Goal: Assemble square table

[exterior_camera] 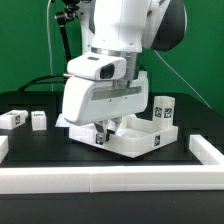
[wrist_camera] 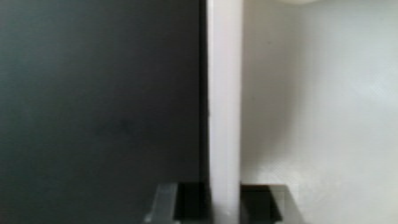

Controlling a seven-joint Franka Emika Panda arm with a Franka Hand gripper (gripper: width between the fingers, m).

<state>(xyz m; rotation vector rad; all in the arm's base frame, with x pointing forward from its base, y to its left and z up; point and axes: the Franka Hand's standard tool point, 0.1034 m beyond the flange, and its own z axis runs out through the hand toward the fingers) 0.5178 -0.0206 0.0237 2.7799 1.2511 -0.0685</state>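
In the exterior view the white arm (exterior_camera: 115, 50) reaches down over the middle of the black counter (exterior_camera: 40, 142). Its hand (exterior_camera: 103, 132) is lowered onto the edge of the tabletop (exterior_camera: 140, 143) that faces the exterior view's left. The tabletop is a white square tray and lies flat on the counter, just right of centre, behind the long white rail (exterior_camera: 110, 178) along the front. Two short white legs lie well apart from it toward the exterior view's left, one leg (exterior_camera: 12, 119) near the edge of the picture and a second leg (exterior_camera: 38, 119) just beside it. A tagged upright leg (exterior_camera: 163, 108) stands at the tabletop's side on the exterior view's right (I cannot tell whether one piece or two stand there). In the wrist view the tabletop's thin rim (wrist_camera: 222, 90) runs as a straight white strip between the dark counter (wrist_camera: 89, 110) and the pale inside of the tabletop (wrist_camera: 329, 120). The strip passes between the dark fingertips (wrist_camera: 178, 203) of the hand (wrist_camera: 221, 205), and the hand is clenched on that rim, a fingertip pressed against either face.
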